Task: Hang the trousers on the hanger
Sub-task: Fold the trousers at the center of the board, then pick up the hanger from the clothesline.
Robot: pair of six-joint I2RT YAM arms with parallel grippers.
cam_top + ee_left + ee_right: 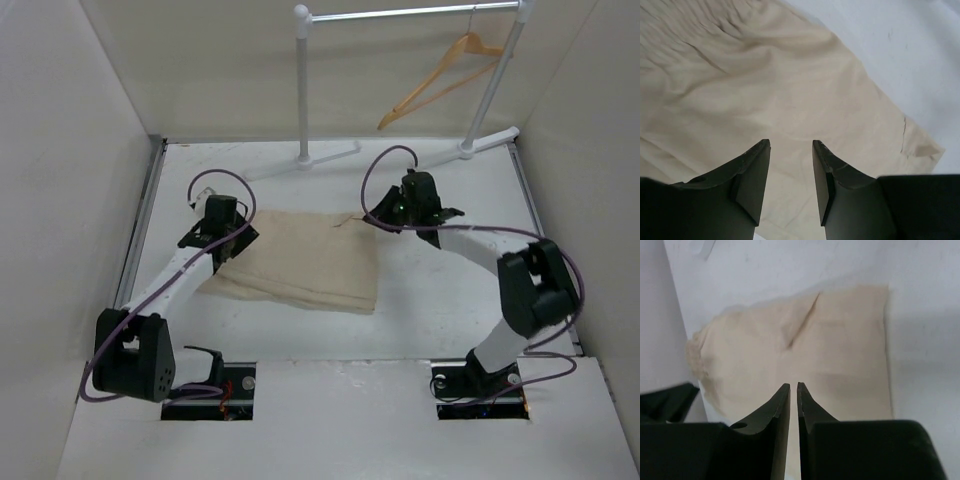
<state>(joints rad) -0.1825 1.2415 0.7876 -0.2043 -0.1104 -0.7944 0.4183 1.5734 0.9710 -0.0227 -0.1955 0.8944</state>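
The beige trousers [310, 265] lie folded flat on the white table, left of centre. The wooden hanger [440, 80] hangs tilted by its hook from the white rack at the back right. My left gripper [228, 238] is at the trousers' left edge; in the left wrist view it [791, 145] is open just above the cloth [765, 85], with nothing between the jaws. My right gripper [385, 215] hovers at the trousers' far right corner; in the right wrist view it [793, 386] is shut and empty above the cloth [830, 350].
The white metal rack [400, 14] stands at the back on two feet [330, 157]. White walls close in the table on the left, right and back. A raised white ledge [340, 420] runs along the near edge.
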